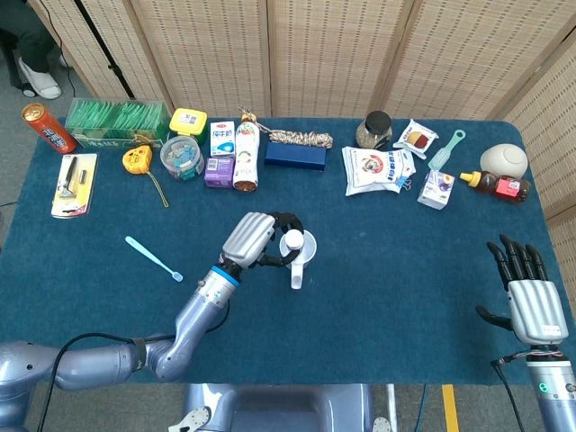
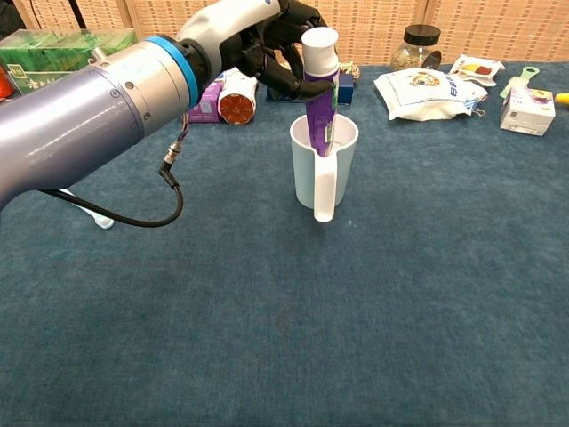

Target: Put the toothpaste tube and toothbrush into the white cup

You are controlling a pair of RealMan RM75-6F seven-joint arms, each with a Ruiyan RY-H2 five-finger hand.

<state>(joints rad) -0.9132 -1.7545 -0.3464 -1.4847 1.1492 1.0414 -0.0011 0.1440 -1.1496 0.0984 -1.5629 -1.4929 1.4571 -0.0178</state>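
White cup (image 2: 320, 165) contains upright toothpaste tube (image 2: 321, 93).

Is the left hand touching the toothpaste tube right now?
Touching. In the chest view the left hand grips the toothpaste tube just below its cap, the tube's lower end inside the white cup.

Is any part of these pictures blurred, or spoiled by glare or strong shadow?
Head view: evenly lit, sharp, only soft shadows. Chest view: the left hand, toothpaste tube and white cup are sharp; the near forearm looks slightly soft; no glare.
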